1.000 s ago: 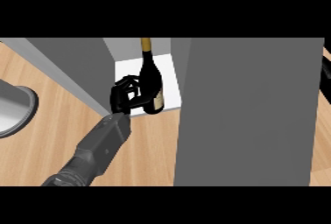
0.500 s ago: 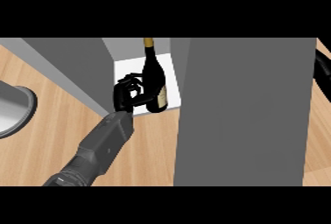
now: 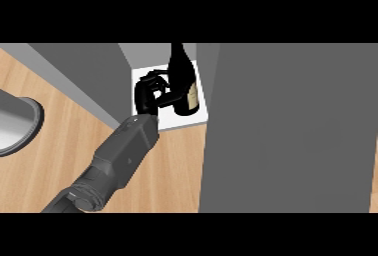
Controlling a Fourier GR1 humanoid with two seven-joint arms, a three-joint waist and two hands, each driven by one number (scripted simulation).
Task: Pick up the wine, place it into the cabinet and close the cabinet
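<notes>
At the far left edge a round grey vessel (image 3: pixel 15 125) sits on the wooden counter (image 3: pixel 59 165), only partly in view. To its right the left hand (image 3: pixel 148 92) reaches into the open cabinet (image 3: pixel 193 120), its fingers curled round the wine bottle (image 3: pixel 179 65). The bottle is held roughly upright over the cabinet's white floor. A broad grey panel (image 3: pixel 288 130), probably the cabinet's door, fills the right.

The surface (image 3: pixel 44 170) is light, matt wood with a fine straight grain. The cabinet (image 3: pixel 288 130) has smooth, flat grey panels and a plain white shelf (image 3: pixel 188 120). The wine (image 3: pixel 179 65) looks like dark glossy glass with a tan paper label (image 3: pixel 193 97). The left hand (image 3: pixel 148 92) is black and faintly shiny, and its forearm (image 3: pixel 118 155) is matt grey. A round vessel (image 3: pixel 11 125) looks like brushed metal.
</notes>
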